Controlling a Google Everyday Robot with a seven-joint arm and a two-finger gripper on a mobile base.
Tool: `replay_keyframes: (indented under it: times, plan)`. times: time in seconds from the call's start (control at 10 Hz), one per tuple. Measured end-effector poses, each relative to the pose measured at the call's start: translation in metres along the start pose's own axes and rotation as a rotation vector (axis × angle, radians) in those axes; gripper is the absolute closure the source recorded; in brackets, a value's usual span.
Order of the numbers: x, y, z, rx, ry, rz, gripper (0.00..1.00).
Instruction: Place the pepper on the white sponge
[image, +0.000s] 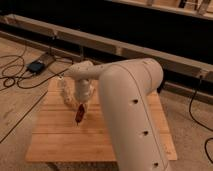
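Observation:
The gripper (81, 107) hangs at the end of the white arm over the left-middle of the wooden table (60, 142). It is shut, a small dark red-brown piece that hangs upright from the arm, its lower tip just above the tabletop. The white sponge does not show; the arm's wrist and big forearm cover the table behind and to the right of the gripper.
A small clear bottle (64, 90) stands on the table just left of the wrist. The bulky white forearm (132, 107) covers the table's right half. Black cables and a power unit (36, 66) lie on the floor to the left.

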Motion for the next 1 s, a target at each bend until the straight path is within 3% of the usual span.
replay_keyframes:
  times: [0.5,1.0]
  plan:
    - [-0.077,0.016,-0.037,0.036,0.003,-0.036,1.00]
    - [-0.131,0.028,-0.035,0.034,-0.035,-0.047,1.00]
